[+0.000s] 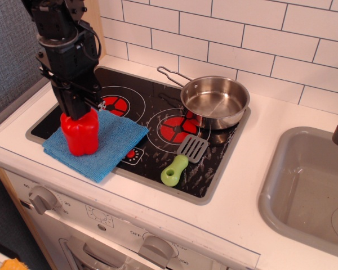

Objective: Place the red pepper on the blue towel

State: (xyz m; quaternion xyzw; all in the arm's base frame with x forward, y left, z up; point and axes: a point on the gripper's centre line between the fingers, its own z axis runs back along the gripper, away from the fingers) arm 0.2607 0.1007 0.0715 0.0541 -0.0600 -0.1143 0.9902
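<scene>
The red pepper is glossy bright red and stands upright on the left half of the blue towel, which lies flat over the front left of the black cooktop. My black gripper comes down from above and its fingers are around the pepper's top, hiding the stem. The pepper's base appears to touch the cloth.
A steel pan sits at the back right corner of the cooktop with its handle pointing back left. A green-handled grey spatula lies in front of it. A grey sink is at the right. A white tiled wall runs behind.
</scene>
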